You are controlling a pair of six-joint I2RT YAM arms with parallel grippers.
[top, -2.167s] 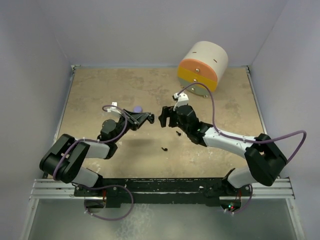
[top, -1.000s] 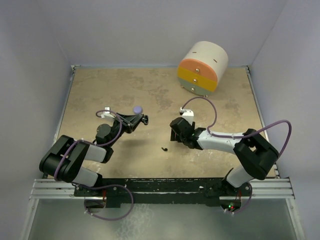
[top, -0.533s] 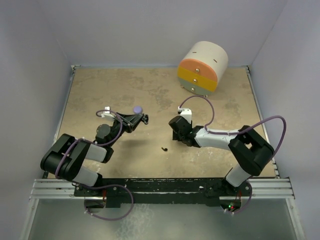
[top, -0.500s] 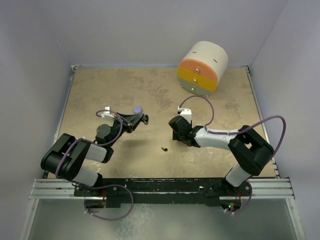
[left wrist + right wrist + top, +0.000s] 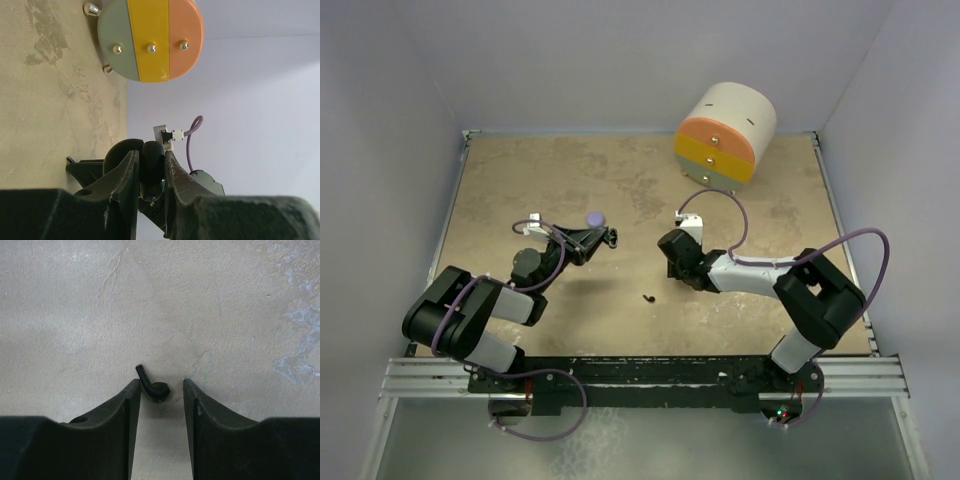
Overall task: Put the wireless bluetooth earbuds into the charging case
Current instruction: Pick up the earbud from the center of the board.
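low in the overhead view, a loose earbud [image 5: 648,297] lies on the worktop [image 5: 520,180]. beyond it the right claw [image 5: 161,382], apart, straddles a second earbud [image 5: 156,388]: likely the grasp step, needing a gentle, centred pinch. farther, the left claw [image 5: 150,159] clamps a dark piece [image 5: 151,175].

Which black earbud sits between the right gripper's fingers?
The earbud in the right wrist view, framed by the right gripper; the lone earbud lies apart, no fingers beside it.
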